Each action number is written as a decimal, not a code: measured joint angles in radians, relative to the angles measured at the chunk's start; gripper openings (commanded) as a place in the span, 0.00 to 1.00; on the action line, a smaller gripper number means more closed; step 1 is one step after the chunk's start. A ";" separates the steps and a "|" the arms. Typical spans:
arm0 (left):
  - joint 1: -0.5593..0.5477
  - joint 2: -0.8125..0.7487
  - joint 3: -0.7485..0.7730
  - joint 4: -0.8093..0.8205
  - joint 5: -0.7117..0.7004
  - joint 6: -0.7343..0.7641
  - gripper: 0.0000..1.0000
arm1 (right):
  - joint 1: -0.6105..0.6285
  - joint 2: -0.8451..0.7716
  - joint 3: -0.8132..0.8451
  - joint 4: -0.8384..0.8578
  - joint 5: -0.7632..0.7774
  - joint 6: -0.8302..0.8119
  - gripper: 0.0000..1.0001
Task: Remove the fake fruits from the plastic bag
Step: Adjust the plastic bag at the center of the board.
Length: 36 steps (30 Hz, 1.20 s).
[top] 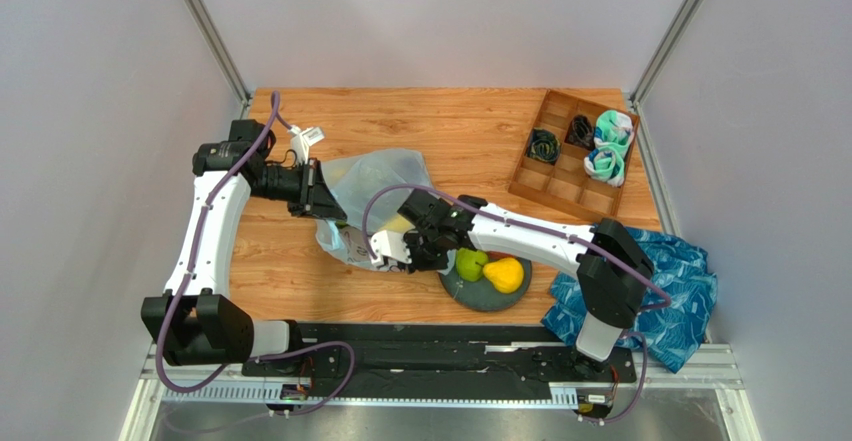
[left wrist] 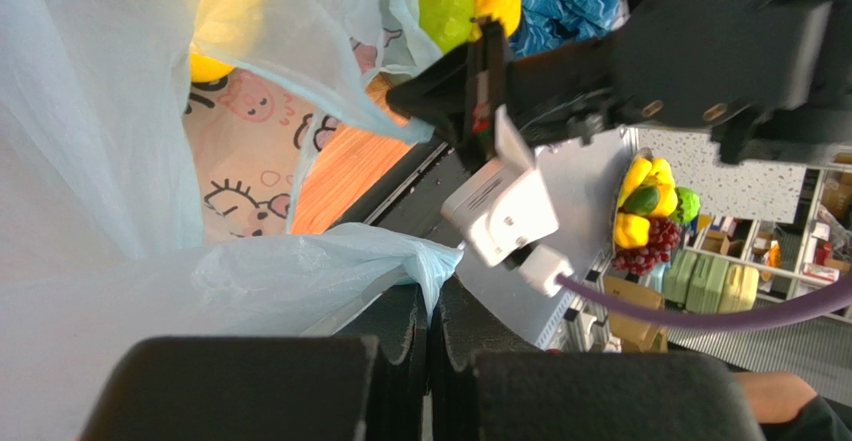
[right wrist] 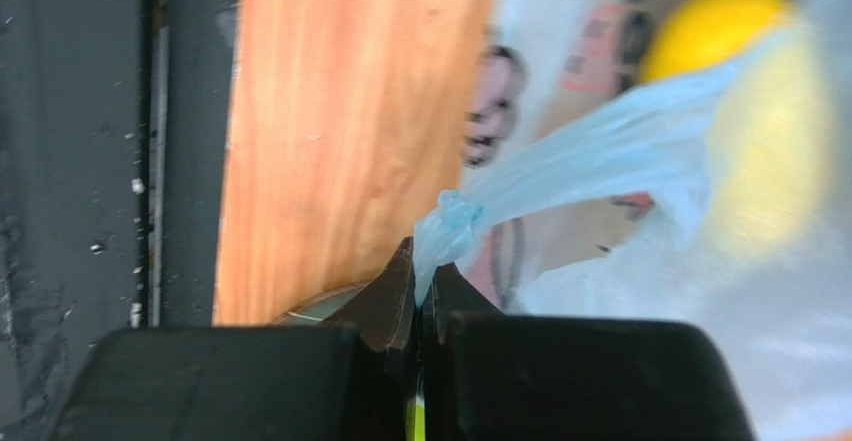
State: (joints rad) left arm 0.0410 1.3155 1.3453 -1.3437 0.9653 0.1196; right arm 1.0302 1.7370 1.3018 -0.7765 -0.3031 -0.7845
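Crinkly pale blue-white film first: plastic bag (top: 385,176), lying on the wooden counter (top: 450,126), left of centre from above. At its 9 o'clock edge, left claw (left wrist: 430,299), clenched tight on a gathered fold of film. At its 5 o'clock edge, right claw (right wrist: 422,283), likewise clamped on a twisted pinch of film, nothing else between the jaws. Mouth stretched between the two grips, roughly along a 10-to-4 line in the top view.

Inside, one yellow fruit (right wrist: 712,29): at 1 o'clock from the right claw in its own wrist view, at about 10 o'clock from the left claw in its view. Probably nearer the right arm, yet neither claw free to reach in while both hold film.

Further right, dark plate (top: 480,299) bearing a green pear (top: 470,261) and an orange-yellow fruit (top: 505,274), side by side, already out. Beyond, at 1 o'clock, wooden tray (top: 562,187) with rolled socks (top: 610,146); at 3 o'clock, blue cloth (top: 685,281).

Hard to make out: bagged fruit blurred, lemon or mango impossible to tell; bag's depths veiled by folds, number remaining unknown.
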 measured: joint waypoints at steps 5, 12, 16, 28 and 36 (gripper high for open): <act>0.000 0.000 0.000 0.000 -0.006 0.001 0.00 | -0.113 -0.057 0.090 0.007 -0.022 0.076 0.00; 0.000 -0.035 -0.015 -0.001 -0.001 0.010 0.00 | -0.468 -0.066 0.239 0.052 0.026 0.418 0.00; 0.000 -0.064 -0.031 -0.003 0.029 0.017 0.00 | -0.602 -0.034 0.241 0.056 0.061 0.554 0.58; 0.000 -0.054 -0.034 -0.005 0.091 0.000 0.00 | -0.365 -0.250 0.135 0.074 -0.093 0.521 0.79; 0.000 -0.027 -0.047 0.016 0.115 -0.022 0.00 | -0.249 -0.165 0.162 0.200 -0.226 0.592 0.35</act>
State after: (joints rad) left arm 0.0410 1.2881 1.2980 -1.3277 1.0805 0.0978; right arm 0.7807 1.5723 1.4635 -0.5770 -0.5293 -0.1928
